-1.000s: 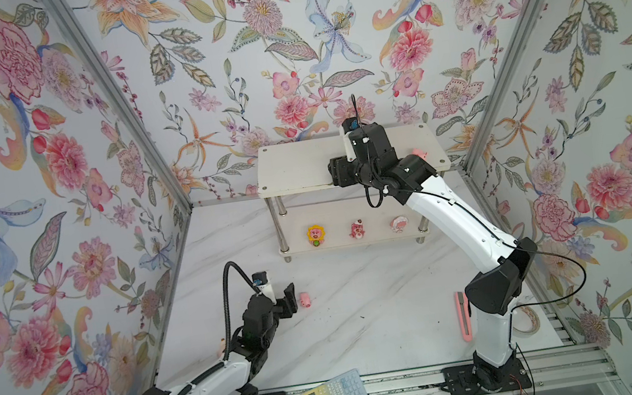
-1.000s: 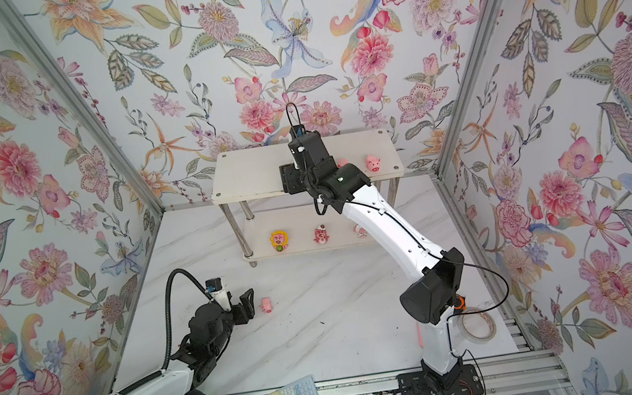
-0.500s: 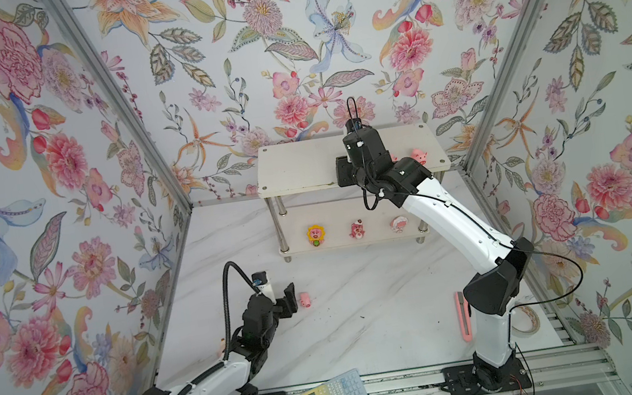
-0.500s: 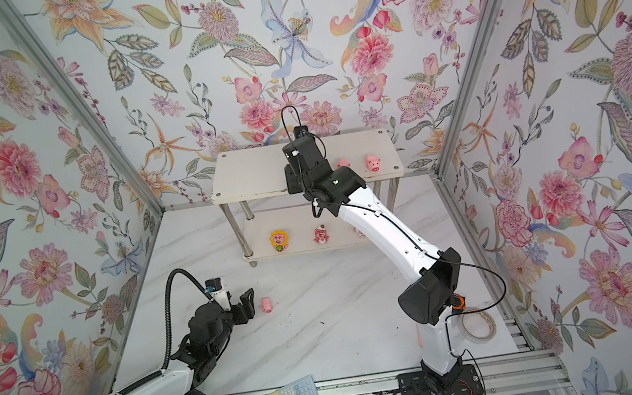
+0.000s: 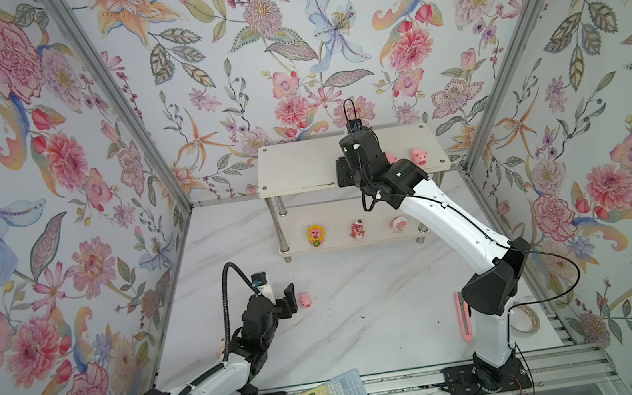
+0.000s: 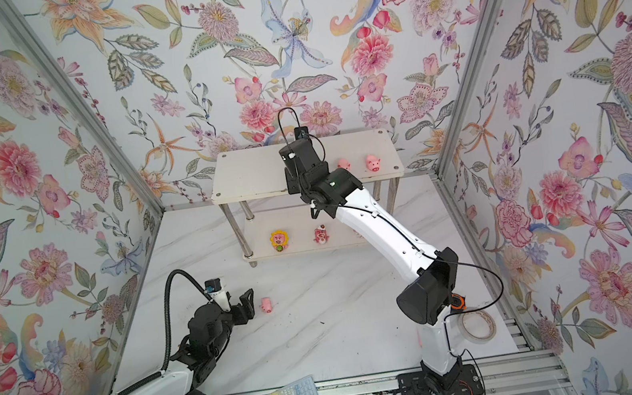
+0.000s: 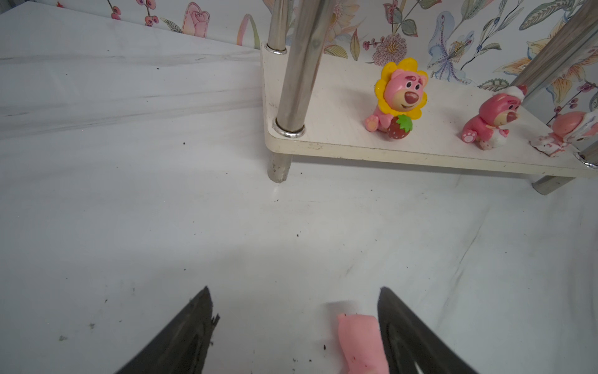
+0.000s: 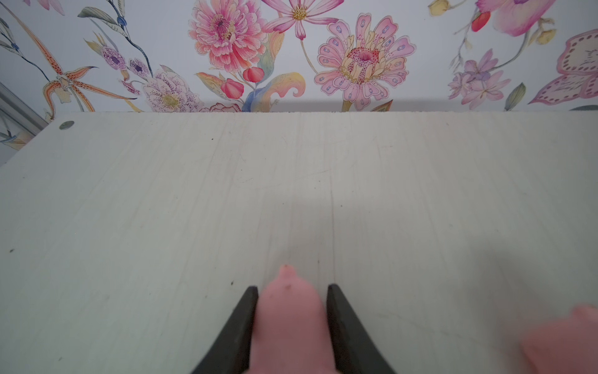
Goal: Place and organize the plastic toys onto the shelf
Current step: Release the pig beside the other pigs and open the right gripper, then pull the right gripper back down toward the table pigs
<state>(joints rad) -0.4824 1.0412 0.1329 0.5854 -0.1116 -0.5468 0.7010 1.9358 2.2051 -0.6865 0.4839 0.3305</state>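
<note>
**Right gripper drawn in on a pig on the upper tier**

Since the earlier frames the right arm has swung square to the back wall above the white two-tier shelf (image 5: 301,167). The right gripper (image 8: 293,288) has narrowed its jaws, which now press both flanks of a pink pig (image 8: 288,320) resting on the upper tier. This is probably a re-grip to straighten a toy already delivered. The left gripper (image 7: 294,288) has barely shifted. It sits low over the marble table (image 5: 366,326), jaws spread and pinching nothing. A fallen pig (image 7: 360,343) lies between its fingers, close against one and not clamped. A second pig (image 6: 343,164) and a third pig (image 6: 372,163) stand further right on the upper tier. The yellow-maned bear (image 5: 314,235), dark pink bear (image 5: 357,230) and round pink-and-white figure (image 5: 398,224) line the lower tier.
</note>
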